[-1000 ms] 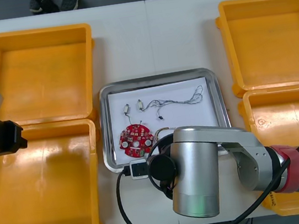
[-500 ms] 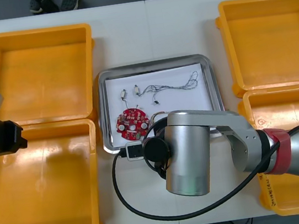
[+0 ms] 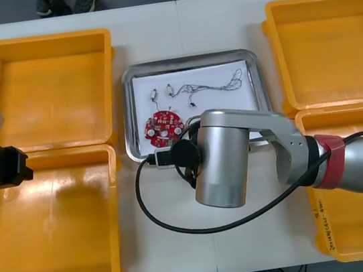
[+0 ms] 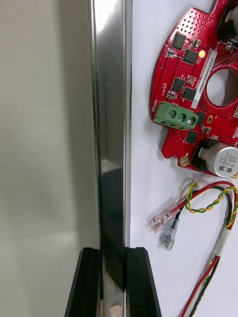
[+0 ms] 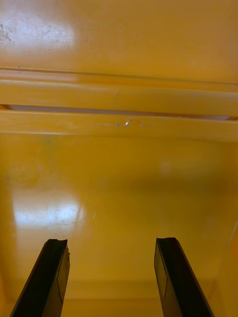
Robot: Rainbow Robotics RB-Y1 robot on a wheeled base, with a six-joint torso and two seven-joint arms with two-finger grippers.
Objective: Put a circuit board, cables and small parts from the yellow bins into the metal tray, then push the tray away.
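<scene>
Pinching the near rim of the tray (image 3: 188, 59), the right gripper (image 4: 113, 250) keeps narrow jaws; table (image 3: 180, 28) stretches beyond, bins (image 3: 40, 41) flank it. The left gripper (image 5: 111, 242) hangs over one, jaws spread wide.

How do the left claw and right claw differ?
The left claw is open; the right claw is shut on the metal tray's rim. The left claw hangs over a yellow bin; the right claw sits at the tray's near edge. Both have black fingers.

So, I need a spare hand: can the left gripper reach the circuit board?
Probably yes: the red circuit board lies uncovered in the metal tray, nearest the yellow bin under the left gripper, though the right gripper clamping the rim crowds it.
</scene>
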